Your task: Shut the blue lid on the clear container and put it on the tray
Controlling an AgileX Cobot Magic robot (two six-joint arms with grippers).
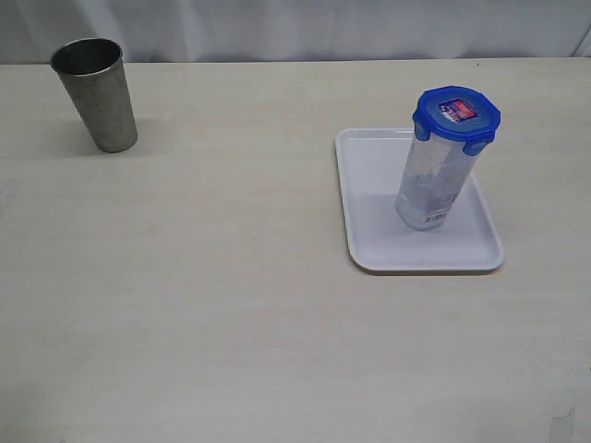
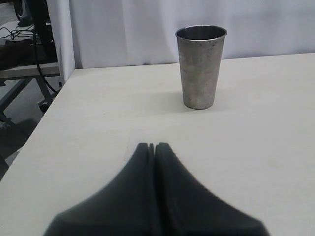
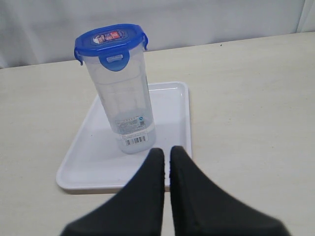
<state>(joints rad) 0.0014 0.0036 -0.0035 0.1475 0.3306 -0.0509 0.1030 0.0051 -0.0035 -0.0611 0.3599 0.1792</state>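
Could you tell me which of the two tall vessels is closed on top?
The tall clear plastic container, standing on the flat white tray, wears a blue lid; the tapered steel cup is open.

a pale table (image 1: 231, 323) is carrying two things: a steel cup (image 1: 95, 92) is standing upright at the exterior view's upper left, and a white tray (image 1: 369, 231) is lying flat at right, well apart.

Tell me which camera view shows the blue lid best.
The right wrist view: the blue lid sits close and large on the clear container, its label and front tab plain. The exterior view shows it smaller, from above. The left wrist view shows none of it, only a steel cup.
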